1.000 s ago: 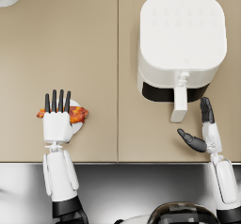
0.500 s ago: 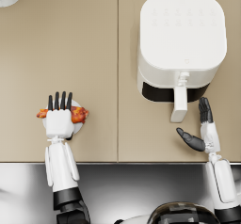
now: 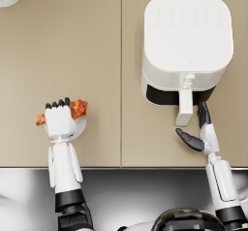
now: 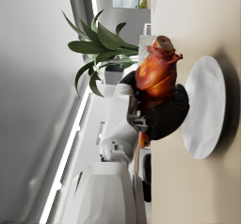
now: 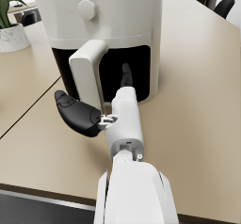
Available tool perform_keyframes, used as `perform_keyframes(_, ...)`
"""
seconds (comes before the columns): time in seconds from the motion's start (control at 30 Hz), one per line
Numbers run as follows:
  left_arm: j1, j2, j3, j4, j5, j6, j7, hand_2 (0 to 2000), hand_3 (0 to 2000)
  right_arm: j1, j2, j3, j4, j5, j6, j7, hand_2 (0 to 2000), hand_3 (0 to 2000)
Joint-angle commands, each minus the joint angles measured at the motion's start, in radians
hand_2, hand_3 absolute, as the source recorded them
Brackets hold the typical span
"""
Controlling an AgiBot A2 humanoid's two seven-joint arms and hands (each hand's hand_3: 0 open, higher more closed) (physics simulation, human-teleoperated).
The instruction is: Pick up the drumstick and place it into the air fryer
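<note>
Head view: the left hand [image 3: 60,120] grips the drumstick [image 3: 77,108] over the plate [image 3: 79,128] on the bench's [image 3: 97,55] near left. Left wrist view: fingers [image 4: 167,117] wrap it. Right wrist view: the right hand [image 5: 101,110], fingers spread and empty, waits beside the air fryer [image 5: 101,35] handle [image 5: 87,72].

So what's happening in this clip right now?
The left hand grips the drumstick, which the left wrist view shows raised clear of the white plate. The right hand is open beside the handle of the air fryer, touching nothing that I can see. The fryer's drawer looks shut, so the drumstick can't go in yet.
</note>
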Motion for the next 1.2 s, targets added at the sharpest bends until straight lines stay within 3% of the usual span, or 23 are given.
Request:
perform_keyframes(0.03, 0.011, 0.001, -0.014, -0.175, 0.0, 0.02, 0.02, 2000, 2000, 0.048, -0.019, 0.045, -0.106, 0.0, 0.0, 0.0, 0, 0)
perform_keyframes(0.23, -0.001, 0.007, -0.024, -0.361, -0.001, 0.059, 0.062, 2000, 2000, 0.083, -0.044, 0.084, -0.143, 0.0, 0.0, 0.0, 0, 0)
perform_keyframes(0.43, -0.009, 0.015, -0.017, -0.389, -0.001, 0.068, 0.067, 2000, 2000, 0.114, -0.064, 0.099, -0.119, 0.001, -0.013, -0.001, 0, 0)
perform_keyframes(0.47, -0.009, 0.016, -0.018, -0.389, -0.001, 0.069, 0.067, 2000, 2000, 0.113, -0.061, 0.099, -0.097, 0.002, -0.017, -0.001, 1361, 327)
perform_keyframes(0.5, -0.019, 0.017, -0.021, -0.398, -0.001, 0.069, 0.067, 2000, 2000, 0.125, -0.065, 0.106, -0.101, 0.003, -0.041, -0.001, 2000, 653)
perform_keyframes(0.63, -0.041, 0.02, 0.0, -0.444, -0.001, 0.074, 0.068, 2000, 2000, 0.15, -0.073, 0.136, -0.068, 0.005, -0.141, -0.001, 2000, 1960)
perform_keyframes(0.7, -0.024, 0.024, 0.027, -0.45, -0.001, 0.075, 0.067, 2000, 2000, 0.153, -0.063, 0.178, -0.038, 0.009, -0.082, -0.003, 2000, 2000)
perform_keyframes(0.8, -0.012, 0.03, 0.053, -0.466, -0.001, 0.072, 0.067, 2000, 2000, 0.115, -0.02, 0.206, 0.065, 0.012, -0.104, -0.009, 2000, 2000)
perform_keyframes(1.0, 0.006, 0.043, 0.108, -0.516, -0.263, 0.06, 0.067, 2000, 2000, 0.008, 0.04, 0.21, 0.233, 0.009, -0.134, -0.018, 2000, 2000)
perform_keyframes(1.2, 0.039, 0.064, 0.178, -0.562, -0.432, 0.052, 0.068, 2000, 2000, -0.068, 0.095, 0.286, 0.376, 0.009, -0.063, -0.017, 2000, 2000)
